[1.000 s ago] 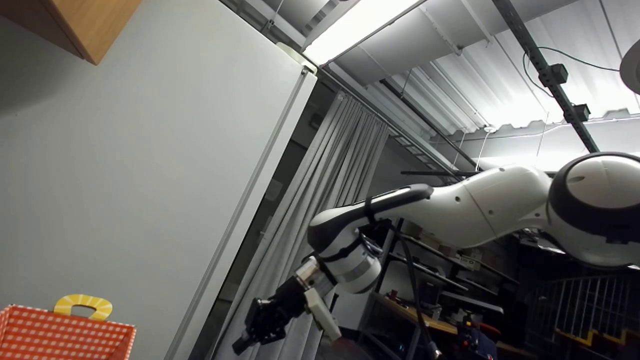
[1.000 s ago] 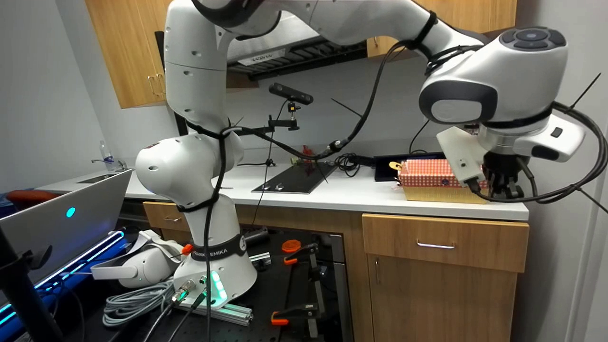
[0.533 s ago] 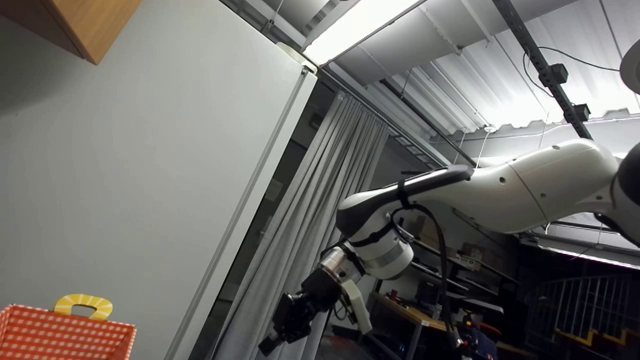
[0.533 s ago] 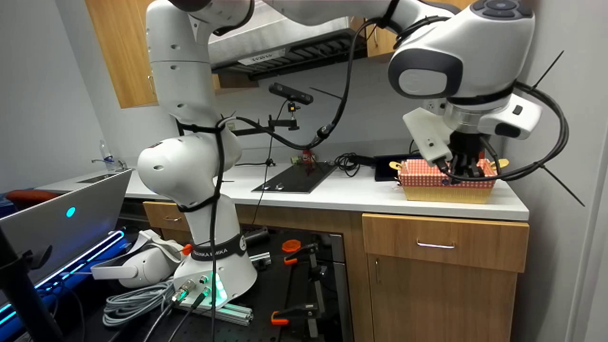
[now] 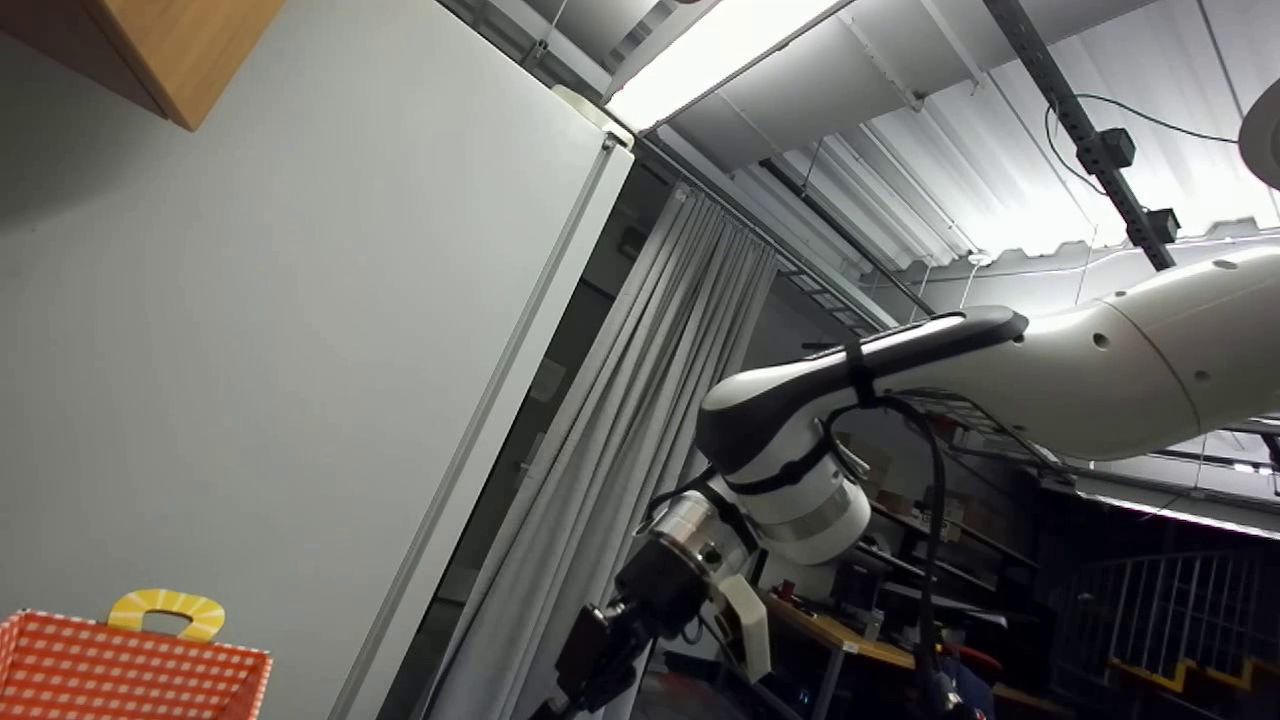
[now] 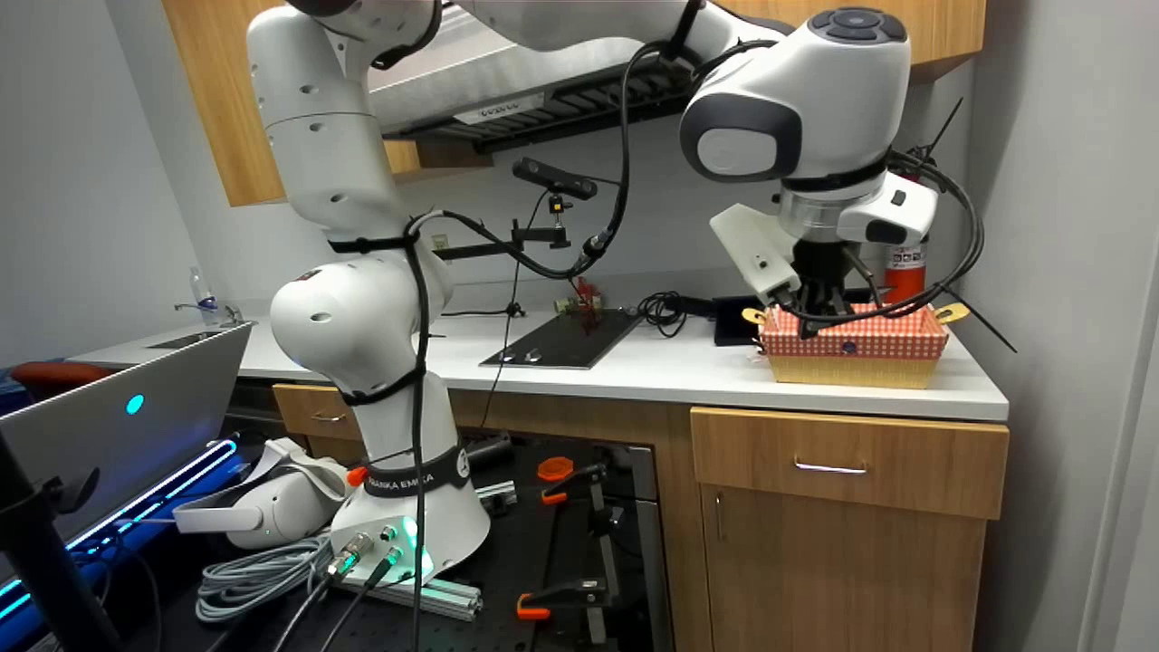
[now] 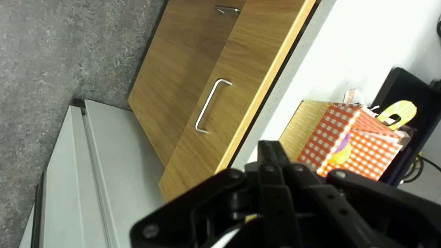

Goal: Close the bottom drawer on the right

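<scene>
A wooden drawer [image 6: 924, 466] with a metal bar handle [image 6: 829, 468] sits under the right end of the counter. It also shows in the wrist view [image 7: 255, 55]. A thin dark gap runs between its top edge and the counter; I cannot tell if it is fully shut. Below it is a wooden cabinet door [image 6: 842, 580], which looks shut. No lower drawer shows there. My gripper [image 6: 809, 330] is shut and empty, above the drawer and in front of the basket, apart from the handle. Its fingertips meet in the wrist view [image 7: 272, 148].
A red checked basket [image 6: 869, 369] stands on the white counter [image 6: 670, 371] behind the gripper. A red fire extinguisher [image 6: 905, 272] stands behind it. A small drawer [image 6: 317, 412] is left of the arm base. A grey wall [image 6: 1068, 362] bounds the right side.
My gripper has moved left in an exterior view, from near the right wall to in front of the basket's left part, and slightly lower in the other views' frame. The drawer and basket have not moved.
</scene>
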{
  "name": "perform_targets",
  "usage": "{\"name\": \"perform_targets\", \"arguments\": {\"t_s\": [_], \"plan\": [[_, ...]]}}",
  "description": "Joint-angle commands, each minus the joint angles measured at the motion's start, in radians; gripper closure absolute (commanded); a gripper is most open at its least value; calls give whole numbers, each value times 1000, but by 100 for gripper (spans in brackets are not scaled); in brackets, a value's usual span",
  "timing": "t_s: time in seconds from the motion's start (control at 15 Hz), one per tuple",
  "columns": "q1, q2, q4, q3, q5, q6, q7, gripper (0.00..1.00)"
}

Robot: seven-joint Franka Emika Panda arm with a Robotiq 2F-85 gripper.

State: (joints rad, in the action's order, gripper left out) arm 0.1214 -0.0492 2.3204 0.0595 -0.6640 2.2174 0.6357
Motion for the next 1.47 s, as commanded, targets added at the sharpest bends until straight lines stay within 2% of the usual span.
{"name": "perform_targets", "arguments": {"t_s": [0.0,0.47,0.53,0.67,1.2,1.27,1.4], "plan": [[-60,-63,72,-33,-32,50,37,100],[-103,-84,103,-53,-23,80,33,100],[-106,-84,104,-55,-20,78,31,74],[-109,-84,103,-58,-18,72,30,66],[-115,-83,101,-64,-23,70,34,6],[-115,-83,101,-64,-23,70,34,0],[-115,-82,101,-65,-24,69,35,0]]}}
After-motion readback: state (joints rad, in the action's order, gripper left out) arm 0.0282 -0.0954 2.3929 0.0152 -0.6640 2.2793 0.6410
